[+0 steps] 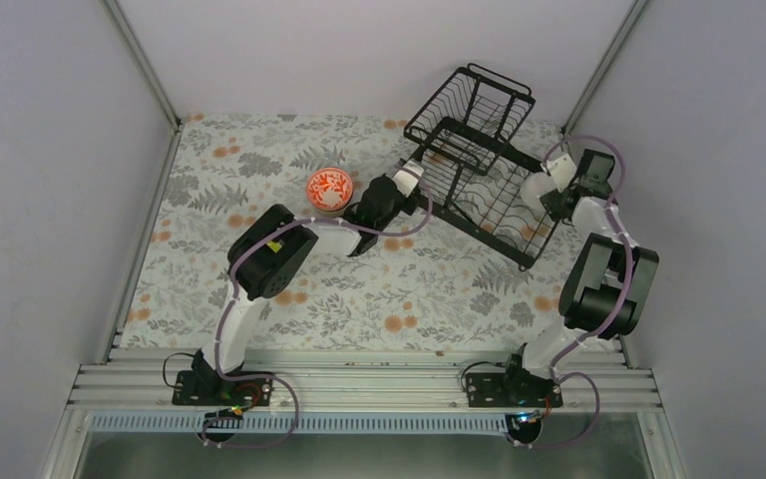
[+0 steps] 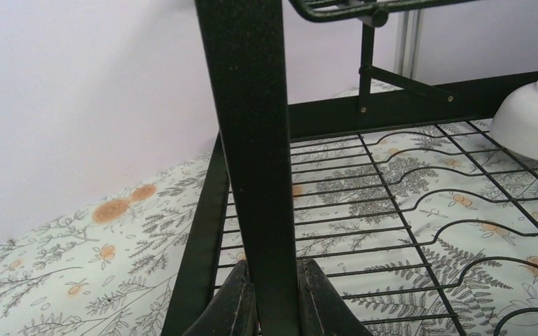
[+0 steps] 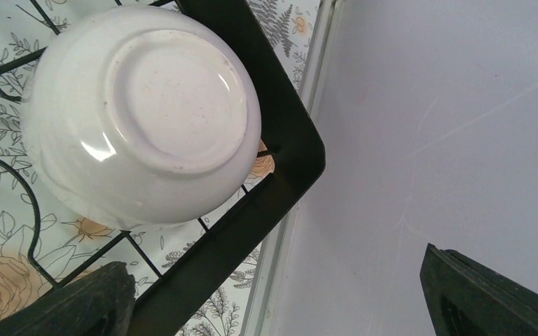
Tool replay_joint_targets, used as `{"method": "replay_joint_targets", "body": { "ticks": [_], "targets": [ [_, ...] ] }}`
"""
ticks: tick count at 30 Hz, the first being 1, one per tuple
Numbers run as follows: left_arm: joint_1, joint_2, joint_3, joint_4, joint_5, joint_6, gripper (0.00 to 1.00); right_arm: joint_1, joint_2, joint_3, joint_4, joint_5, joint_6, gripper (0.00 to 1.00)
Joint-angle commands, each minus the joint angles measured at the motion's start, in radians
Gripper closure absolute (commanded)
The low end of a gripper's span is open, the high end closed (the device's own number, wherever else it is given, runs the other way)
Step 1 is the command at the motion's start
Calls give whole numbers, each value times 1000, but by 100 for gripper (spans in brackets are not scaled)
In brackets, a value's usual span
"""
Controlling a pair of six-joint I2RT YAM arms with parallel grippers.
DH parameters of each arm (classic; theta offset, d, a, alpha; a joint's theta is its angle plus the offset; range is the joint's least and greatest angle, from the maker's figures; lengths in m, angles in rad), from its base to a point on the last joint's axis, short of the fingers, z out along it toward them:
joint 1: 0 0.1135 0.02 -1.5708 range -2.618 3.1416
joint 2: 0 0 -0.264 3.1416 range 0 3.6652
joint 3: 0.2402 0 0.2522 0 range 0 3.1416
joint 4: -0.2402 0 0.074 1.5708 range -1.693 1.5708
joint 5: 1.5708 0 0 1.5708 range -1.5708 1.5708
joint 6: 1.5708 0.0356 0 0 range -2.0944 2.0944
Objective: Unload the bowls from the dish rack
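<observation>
Floral tablecloth (image 1: 259,160) underlies the dish rack (image 2: 249,126), whose post the left tool (image 2: 274,287) pinches; right tool (image 3: 280,297) spread near white bowl (image 3: 140,105).

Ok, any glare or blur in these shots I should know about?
Top view: even light, sharp, hardly any shadow. Left wrist view: the dish rack post sits so close it blocks the middle. Right wrist view: a small glare spot on the white bowl; the dark fingers at the bottom corners look a bit soft.
</observation>
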Motion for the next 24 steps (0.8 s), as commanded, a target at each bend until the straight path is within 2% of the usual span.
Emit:
{"method": "replay_joint_targets", "body": {
  "ticks": [1,12,24],
  "targets": [
    [20,-77,8,39,-33,39,91,-4,-4,-8,-13,-26,-53,0],
    [17,-54,62,-8,-26,37,90,67,-15,-40,-60,49,-202,0],
    [17,-39,86,-22,-29,32,88,109,33,-33,-34,123,-256,0]
  ]
}}
